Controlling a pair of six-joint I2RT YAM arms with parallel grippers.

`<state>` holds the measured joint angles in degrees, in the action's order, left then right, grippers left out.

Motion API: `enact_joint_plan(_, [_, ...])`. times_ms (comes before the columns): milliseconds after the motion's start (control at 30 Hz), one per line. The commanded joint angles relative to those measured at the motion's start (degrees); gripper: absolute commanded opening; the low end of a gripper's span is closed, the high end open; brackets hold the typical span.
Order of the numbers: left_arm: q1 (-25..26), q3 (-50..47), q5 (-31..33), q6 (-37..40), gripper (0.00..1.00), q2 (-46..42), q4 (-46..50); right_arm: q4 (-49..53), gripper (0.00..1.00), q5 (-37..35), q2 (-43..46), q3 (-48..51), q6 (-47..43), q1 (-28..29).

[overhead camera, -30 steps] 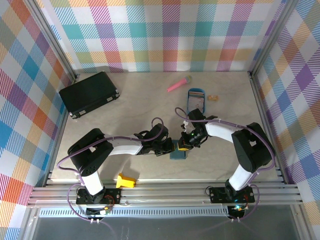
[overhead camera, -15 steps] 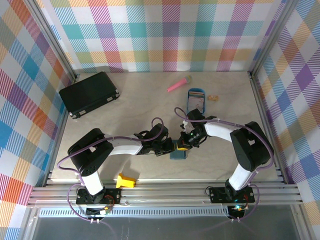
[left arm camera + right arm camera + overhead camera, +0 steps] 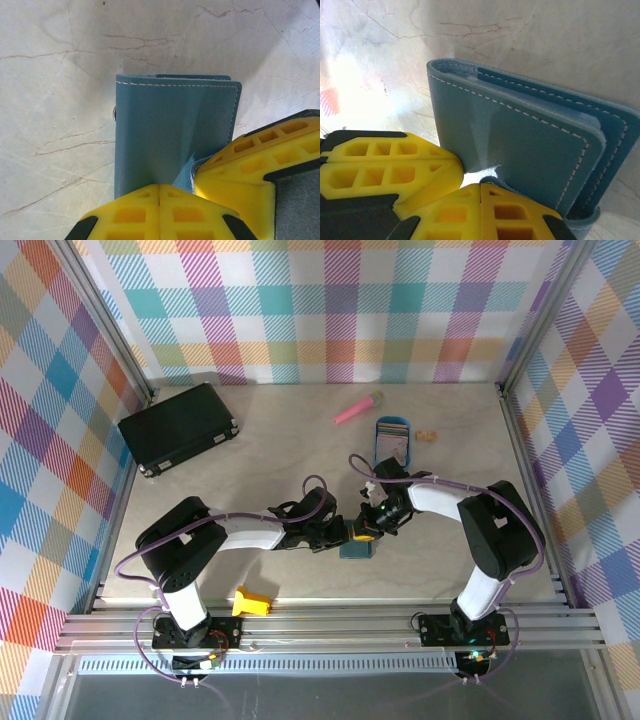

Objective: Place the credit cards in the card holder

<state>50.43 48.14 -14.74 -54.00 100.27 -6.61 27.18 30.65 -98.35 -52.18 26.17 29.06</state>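
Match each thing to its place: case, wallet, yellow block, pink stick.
Things:
1 case
2 wallet
3 yellow block
4 pink stick

Places:
A at the near edge of the table
B far left corner
C far side, near the middle
D pinched by the left gripper and the right gripper

Pairs: 1-B; 2-D; 3-A; 4-C

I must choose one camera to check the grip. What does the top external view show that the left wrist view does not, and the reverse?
Top external adds the surroundings: a black case, a pink stick, a blue tray with cards, and a yellow block near the left arm's base. Left wrist adds detail: the wallet's white stitching, its metal snap, and a crease rising from the shut left gripper. Both show the teal wallet pinched where the left gripper meets the right gripper.
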Motion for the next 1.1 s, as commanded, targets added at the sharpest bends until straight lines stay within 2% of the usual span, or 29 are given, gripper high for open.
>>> enact_joint_plan(0, [-0.2, -1.1, -0.4, -0.4, 0.07, 1.9, -0.1, 0.5, 0.00, -5.1, -3.0, 2.4, -0.1, 0.4])
enact_joint_plan(400, [-0.2, -1.3, -0.1, -0.5, 0.06, 1.5, 0.5, -2.7, 0.00, -6.0, -4.9, 4.7, 0.0, 0.3])
enact_joint_plan(800, [-0.2, -1.3, 0.1, -0.5, 0.06, 1.2, 0.5, -3.0, 0.00, -5.0, -2.2, 4.1, 0.9, 0.3])
enact_joint_plan(933, [-0.2, -1.5, 0.2, -0.5, 0.06, 1.2, 0.4, -3.2, 0.08, -3.9, 2.0, 3.1, 1.1, 0.3])
enact_joint_plan(1067, [-0.2, -1.5, 0.4, -0.4, 0.06, 1.3, 0.4, -3.9, 0.26, -1.7, 7.0, 1.5, 0.7, 0.0])
